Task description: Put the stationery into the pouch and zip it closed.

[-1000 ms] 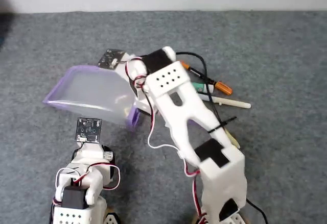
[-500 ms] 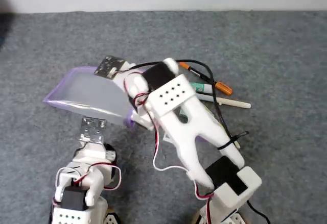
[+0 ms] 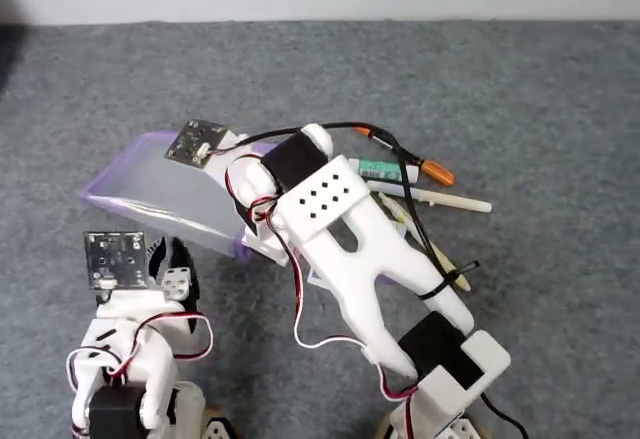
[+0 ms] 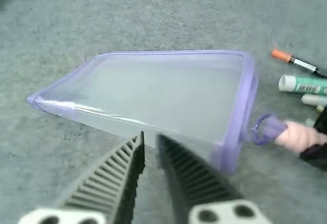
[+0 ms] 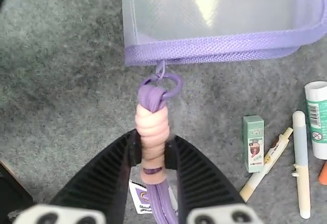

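Your left claw (image 4: 148, 141) hangs over the grey mat (image 3: 540, 89), just before the near edge of the pouch (image 4: 153, 91) and not touching it. Its jaws stand narrow, with only a thin gap and nothing between them. Your right claw (image 5: 152, 145) is closed on the pull (image 5: 151, 124) (a pink bead on a purple strap), which is joined by a ring to the pouch's purple edge, near one corner. The pouch itself is clear and lies on the mat. The stationery lies outside the pouch, on the mat beside that corner: a small green box (image 5: 253, 142), two pale pens (image 5: 301, 163), a glue stick (image 5: 319, 124) and, farthest, an orange-capped marker (image 3: 435, 171).
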